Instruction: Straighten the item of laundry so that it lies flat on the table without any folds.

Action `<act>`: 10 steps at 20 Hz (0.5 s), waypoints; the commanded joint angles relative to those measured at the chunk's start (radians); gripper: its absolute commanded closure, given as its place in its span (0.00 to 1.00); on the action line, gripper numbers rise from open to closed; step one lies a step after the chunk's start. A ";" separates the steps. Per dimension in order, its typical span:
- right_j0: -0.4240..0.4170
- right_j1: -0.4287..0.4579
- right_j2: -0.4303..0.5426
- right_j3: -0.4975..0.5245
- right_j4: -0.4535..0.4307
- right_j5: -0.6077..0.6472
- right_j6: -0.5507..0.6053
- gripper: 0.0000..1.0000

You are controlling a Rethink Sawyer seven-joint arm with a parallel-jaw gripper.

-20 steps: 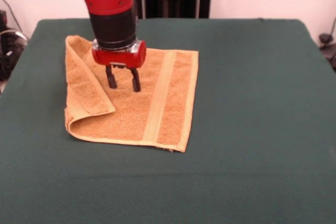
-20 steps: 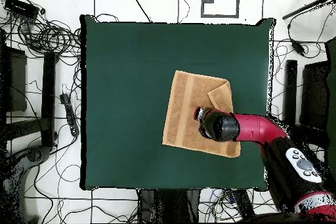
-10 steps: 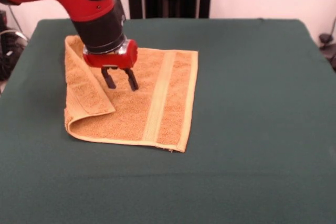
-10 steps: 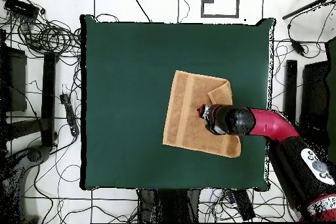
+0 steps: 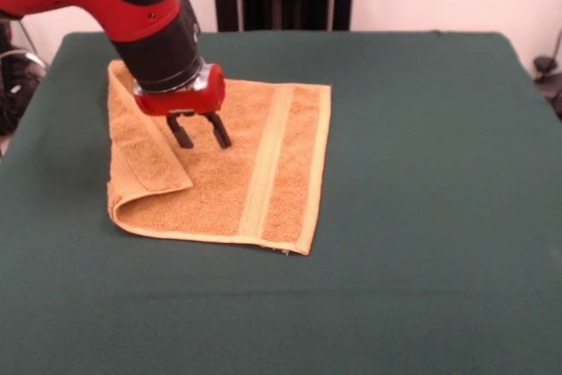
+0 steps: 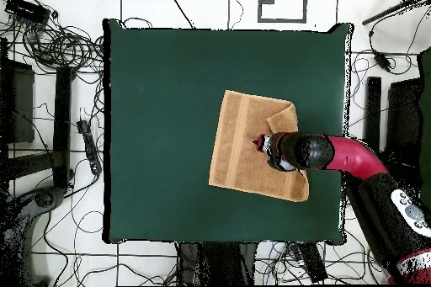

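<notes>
Front view: the towel [image 5: 219, 164] lay on the left half of the green desk [image 5: 421, 173], its left edge flopped over itself in a long flap. The pincer [image 5: 199, 132] hung open and empty just above it, beside the flap.

Overhead: the fold [image 6: 284, 120] sat at the towel's right. Soft, light terry, so I'd pinch the flap's free corner.

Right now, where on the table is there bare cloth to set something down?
The table is bare from the towel across to the picture's right edge in the front view, and along the whole near strip below the towel. It is crowded only around the towel's folded side, where the open gripper and arm hang above it.
</notes>
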 commanded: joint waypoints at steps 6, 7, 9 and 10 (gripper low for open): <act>0.046 -0.076 -0.026 -0.191 -0.309 -0.103 -0.320 0.00; 0.052 -0.086 -0.030 -0.191 -0.326 -0.110 -0.310 0.00; 0.054 -0.103 -0.033 -0.185 -0.348 -0.113 -0.290 0.00; 0.056 -0.114 -0.035 -0.180 -0.359 -0.110 -0.277 0.00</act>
